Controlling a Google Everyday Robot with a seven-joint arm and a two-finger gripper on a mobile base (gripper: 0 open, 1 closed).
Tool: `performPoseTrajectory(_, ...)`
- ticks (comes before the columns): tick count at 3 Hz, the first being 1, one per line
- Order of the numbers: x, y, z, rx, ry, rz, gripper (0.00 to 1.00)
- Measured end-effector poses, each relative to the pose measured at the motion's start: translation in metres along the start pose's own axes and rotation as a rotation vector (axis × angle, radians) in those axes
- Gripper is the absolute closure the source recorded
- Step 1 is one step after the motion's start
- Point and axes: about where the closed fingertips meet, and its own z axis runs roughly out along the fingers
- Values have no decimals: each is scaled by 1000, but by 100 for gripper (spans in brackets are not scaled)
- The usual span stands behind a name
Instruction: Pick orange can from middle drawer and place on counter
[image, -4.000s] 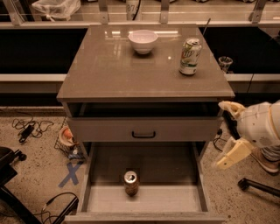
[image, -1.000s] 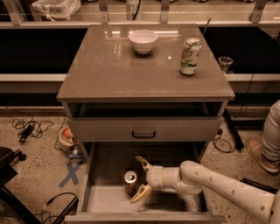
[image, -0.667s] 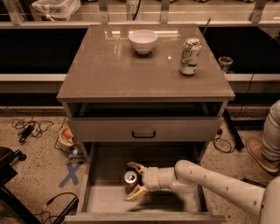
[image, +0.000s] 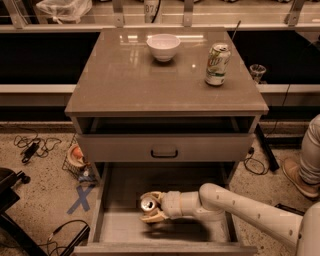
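Observation:
The orange can (image: 146, 203), silver top up, stands on the floor of the open middle drawer (image: 120, 229), left of centre. My gripper (image: 149, 206) reaches in from the right on a pale arm, its two fingers closing on the far and near sides of the can. The can still rests on the drawer floor. The counter (image: 125, 75) is the glossy grey-brown top above.
A white bowl (image: 163, 47) and a green-and-white can (image: 217, 64) stand on the counter. The drawer front with black handle (image: 164, 151) hangs just above the open drawer. A person's leg (image: 311, 155) is at right; cables and blue tape (image: 80, 199) lie at left.
My arm came from the cabinet's right side down into the drawer and moved left. The fingers, spread beside the can a moment ago, are closing around it.

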Motion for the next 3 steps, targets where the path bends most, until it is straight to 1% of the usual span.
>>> performPoseTrajectory(1, -37, 8, -11, 28, -41, -1, 87)
performPoseTrajectory(2, -126, 26, -44, 82, -98, 4, 100)
performPoseTrajectory(3, -224, 29, -86, 152, -135, 7, 100)
